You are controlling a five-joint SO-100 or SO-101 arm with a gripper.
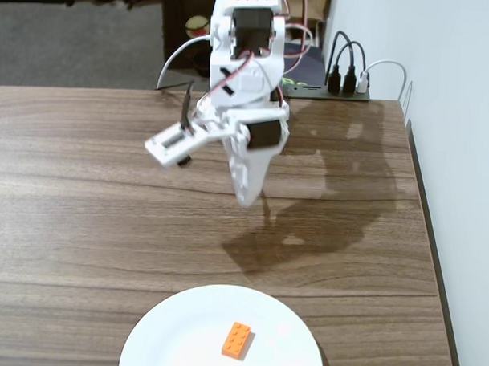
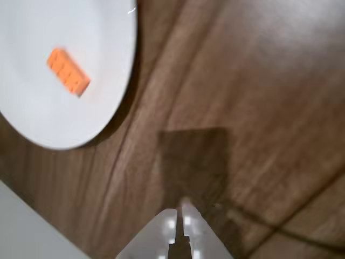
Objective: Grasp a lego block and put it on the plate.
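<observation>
The orange lego block (image 1: 237, 341) lies flat on the white plate (image 1: 167, 341) at the table's near edge in the fixed view. In the wrist view the block (image 2: 68, 72) lies on the plate (image 2: 102, 102) at the upper left. My white gripper (image 1: 245, 199) hangs in the air above the middle of the table, well away from the plate, pointing down. In the wrist view the gripper (image 2: 179, 204) enters from the bottom edge with its two fingers pressed together and nothing between them.
The wooden table (image 1: 83, 193) carries the arm's shadow (image 1: 299, 241) across its middle, to the right of and below the gripper. A power strip with plugged cables (image 1: 344, 82) sits at the far right corner. A white wall (image 1: 462, 158) runs along the table's right edge.
</observation>
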